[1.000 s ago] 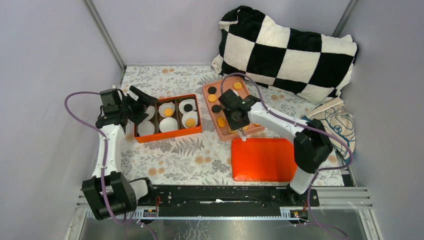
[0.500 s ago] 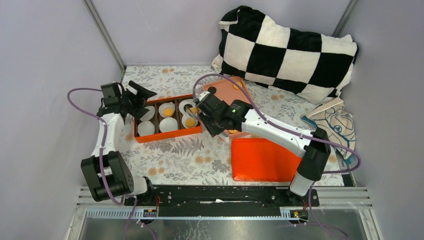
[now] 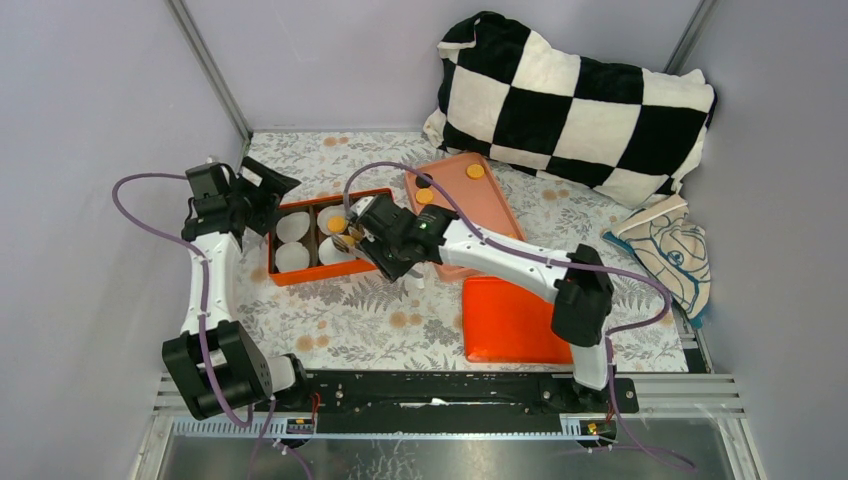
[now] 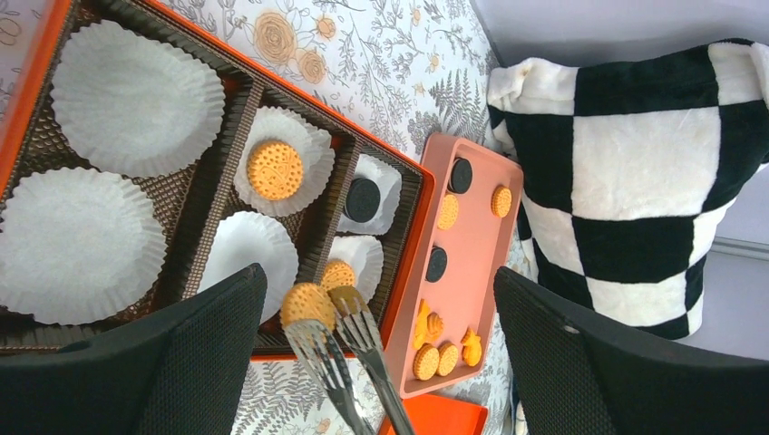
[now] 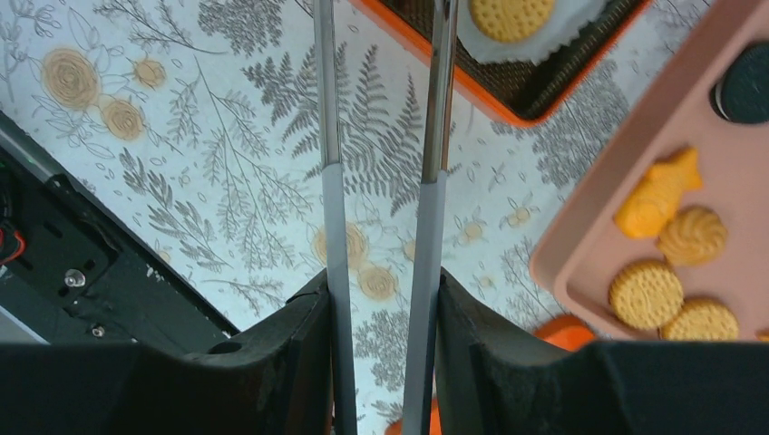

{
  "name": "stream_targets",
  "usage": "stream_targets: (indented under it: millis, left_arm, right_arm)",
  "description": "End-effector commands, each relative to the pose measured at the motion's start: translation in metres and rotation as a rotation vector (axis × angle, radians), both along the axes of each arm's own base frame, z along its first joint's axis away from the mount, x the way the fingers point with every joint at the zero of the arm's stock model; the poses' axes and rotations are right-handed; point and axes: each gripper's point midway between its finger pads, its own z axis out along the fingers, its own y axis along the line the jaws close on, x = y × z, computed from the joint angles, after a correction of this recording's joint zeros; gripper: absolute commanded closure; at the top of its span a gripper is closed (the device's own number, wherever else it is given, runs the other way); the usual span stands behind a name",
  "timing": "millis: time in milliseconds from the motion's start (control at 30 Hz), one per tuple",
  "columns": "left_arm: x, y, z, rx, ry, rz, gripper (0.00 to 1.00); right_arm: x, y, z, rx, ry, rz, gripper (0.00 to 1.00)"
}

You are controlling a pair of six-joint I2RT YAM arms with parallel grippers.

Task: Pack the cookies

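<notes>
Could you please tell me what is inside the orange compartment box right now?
The box holds six white liners: three empty, one with a black cookie, two with orange cookies. The tongs and the held cookie partly cover one of them.

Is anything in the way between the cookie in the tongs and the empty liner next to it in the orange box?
Nothing visible. The round golden cookie in the metal tongs hangs over the orange box, right beside the empty white paper liner, whose top is uncovered.
</notes>
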Motion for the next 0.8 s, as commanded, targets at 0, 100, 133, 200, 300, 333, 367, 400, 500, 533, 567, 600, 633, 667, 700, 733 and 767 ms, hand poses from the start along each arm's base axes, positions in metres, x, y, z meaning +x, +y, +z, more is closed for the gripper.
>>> stream_targets:
  millis: [0, 100, 133, 200, 300, 333, 367, 400, 500, 533, 567, 600, 633, 667, 700, 733, 767]
  left_arm:
    - [0.0, 0.01, 0.011, 0.04, -0.022, 0.011, 0.01]
    - [-0.001, 0.011, 0.009, 0.041, -0.019, 0.008, 0.01]
    - [-0.001, 0.011, 0.008, 0.043, -0.017, 0.009, 0.01]
    - [-0.002, 0.012, 0.007, 0.044, -0.014, 0.007, 0.01]
    - [-0.002, 0.012, 0.005, 0.045, -0.01, 0.004, 0.01]
    - [-0.002, 0.012, 0.005, 0.045, -0.012, 0.003, 0.01]
    - [-0.002, 0.012, 0.005, 0.044, -0.011, 0.002, 0.01]
    - [-0.002, 0.012, 0.006, 0.045, -0.014, 0.002, 0.01]
    - [-0.002, 0.011, 0.008, 0.049, -0.019, 0.0, 0.01]
    - [-0.003, 0.011, 0.008, 0.051, -0.021, 0.0, 0.01]
    - [-0.003, 0.011, 0.008, 0.051, -0.022, -0.001, 0.01]
    - [-0.003, 0.011, 0.009, 0.052, -0.024, -0.001, 0.01]
    - [-0.003, 0.012, 0.009, 0.053, -0.025, -0.001, 0.01]
    - [-0.003, 0.012, 0.008, 0.052, -0.023, -0.002, 0.01]
    - [-0.003, 0.011, 0.007, 0.051, -0.021, -0.002, 0.01]
    - [-0.003, 0.011, 0.007, 0.051, -0.02, -0.002, 0.01]
    - [-0.004, 0.011, 0.006, 0.05, -0.018, -0.002, 0.01]
  right_arm:
    - [0.008, 0.041, 0.013, 0.092, -0.027, 0.073, 1.0]
    - [0.012, 0.047, 0.003, 0.082, -0.032, 0.076, 1.0]
    - [0.014, 0.047, -0.001, 0.078, -0.037, 0.071, 1.0]
    - [0.015, 0.046, -0.01, 0.067, -0.039, 0.064, 0.99]
    - [0.013, 0.042, -0.022, 0.056, -0.029, 0.058, 0.89]
    - [0.013, 0.041, -0.025, 0.052, -0.03, 0.053, 0.83]
    - [0.013, 0.039, -0.028, 0.049, -0.032, 0.05, 0.77]
    - [0.011, 0.036, -0.032, 0.042, -0.028, 0.046, 0.69]
    - [0.008, 0.034, -0.034, 0.053, -0.02, 0.041, 0.56]
    - [0.007, 0.033, -0.035, 0.055, -0.015, 0.041, 0.53]
    - [0.006, 0.033, -0.036, 0.054, -0.012, 0.039, 0.52]
    - [0.005, 0.032, -0.037, 0.055, -0.008, 0.04, 0.52]
    - [0.004, 0.031, -0.038, 0.054, -0.003, 0.039, 0.52]
    - [0.003, 0.031, -0.039, 0.056, -0.001, 0.038, 0.52]
    - [0.002, 0.03, -0.041, 0.055, 0.004, 0.039, 0.53]
    - [0.001, 0.029, -0.042, 0.055, 0.009, 0.04, 0.53]
    - [0.0, 0.028, -0.045, 0.055, 0.013, 0.038, 0.53]
